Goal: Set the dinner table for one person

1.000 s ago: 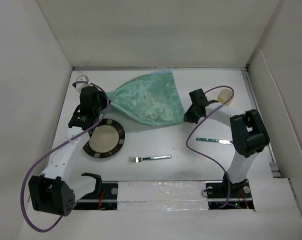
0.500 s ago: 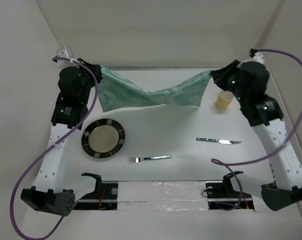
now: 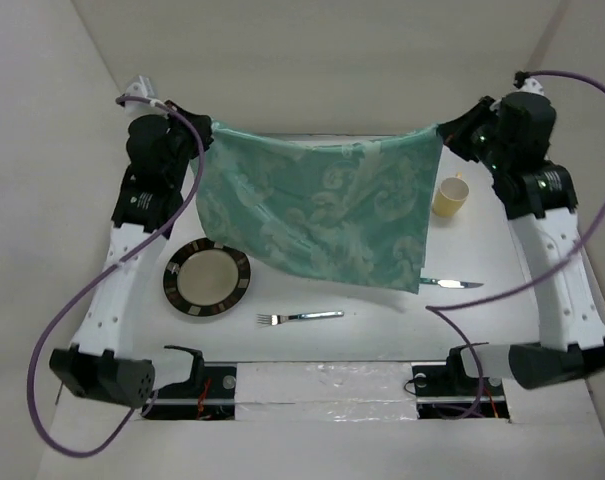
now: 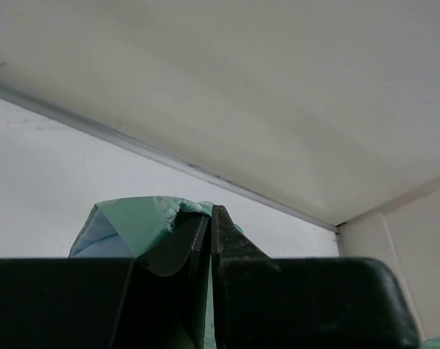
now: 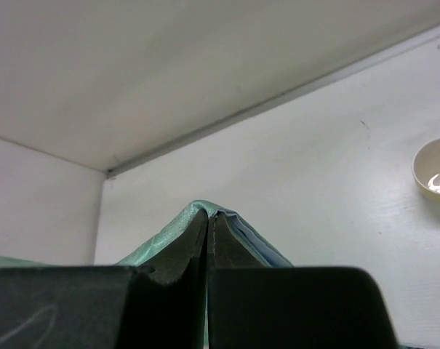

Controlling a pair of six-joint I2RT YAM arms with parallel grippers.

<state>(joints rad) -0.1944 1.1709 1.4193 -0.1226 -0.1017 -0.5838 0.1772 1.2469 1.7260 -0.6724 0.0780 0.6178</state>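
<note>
While both arms stood raised toward the far corners, each pair of jaws was pressed together on a top corner of the mat. The left gripper pinched one corner and the right gripper the other. The cloth hung between them as a spread sheet, its top edge nearly taut and its lower edge slanting down toward the right gripper's side. In both wrist views a small fold of green fabric poked out past the closed fingertips, showing a paler blue underside.

Below the jaws lay the table, a smooth, matte white surface with soft shadows. A dark-rimmed plate sat below the left gripper, close to that arm. A fork lay below the mat's lower edge, toward the bases. A knife showed from behind the mat's lowest corner, beneath the right gripper. A yellow cup stood just below those jaws, beside the mat's edge.

Plain white walls boxed the table on three sides, meeting it at a thin grey seam beyond the jaws.
</note>
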